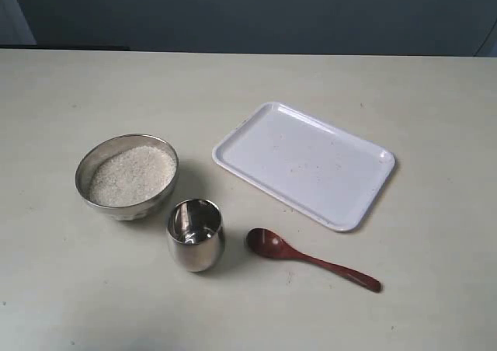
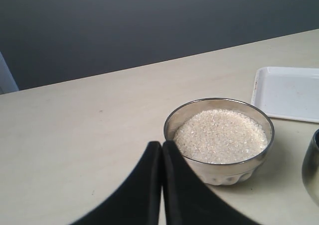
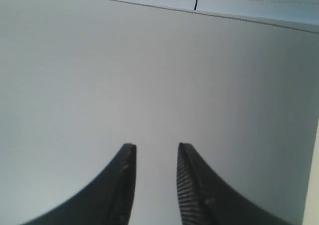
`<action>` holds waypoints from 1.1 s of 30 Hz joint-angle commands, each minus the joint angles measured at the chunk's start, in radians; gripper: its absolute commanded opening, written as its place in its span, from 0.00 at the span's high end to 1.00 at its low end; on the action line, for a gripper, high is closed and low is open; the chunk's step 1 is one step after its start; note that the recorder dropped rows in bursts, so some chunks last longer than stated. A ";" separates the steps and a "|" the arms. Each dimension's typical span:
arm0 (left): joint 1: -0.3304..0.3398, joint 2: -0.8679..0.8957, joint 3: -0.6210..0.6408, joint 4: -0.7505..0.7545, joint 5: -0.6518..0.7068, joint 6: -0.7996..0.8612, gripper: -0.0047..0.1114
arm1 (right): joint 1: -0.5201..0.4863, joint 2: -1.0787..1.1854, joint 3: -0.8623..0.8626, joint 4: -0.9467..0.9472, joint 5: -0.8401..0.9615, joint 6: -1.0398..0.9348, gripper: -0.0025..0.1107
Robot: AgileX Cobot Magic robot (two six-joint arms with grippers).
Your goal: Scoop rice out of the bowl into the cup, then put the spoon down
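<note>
Spoon (image 1: 311,258) lying apart from cup (image 1: 196,234), cup just beside bowl (image 1: 136,209) rim

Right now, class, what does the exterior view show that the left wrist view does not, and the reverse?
Only the exterior view shows the spoon, lying on the table beside the cup. Only the left wrist view shows the left gripper, which is shut. Both show the bowl of rice, the tray and the cup, though the wrist view cuts off the tray and cup.
</note>
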 commanded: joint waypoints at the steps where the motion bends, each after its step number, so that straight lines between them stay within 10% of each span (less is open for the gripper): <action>1: -0.005 -0.004 -0.002 0.001 -0.013 -0.006 0.96 | -0.004 -0.004 0.002 -0.003 -0.008 0.158 0.72; 13: -0.005 -0.004 -0.002 0.001 -0.013 -0.006 0.96 | 0.006 -0.004 -0.158 -0.186 0.151 0.173 0.72; 24: -0.005 -0.004 -0.002 0.001 -0.013 -0.006 0.96 | 0.154 0.072 -0.613 -1.278 0.303 0.032 0.72; 33: -0.005 -0.004 -0.002 0.001 -0.013 -0.006 0.96 | 0.259 0.445 -0.879 -1.162 0.737 -0.789 0.72</action>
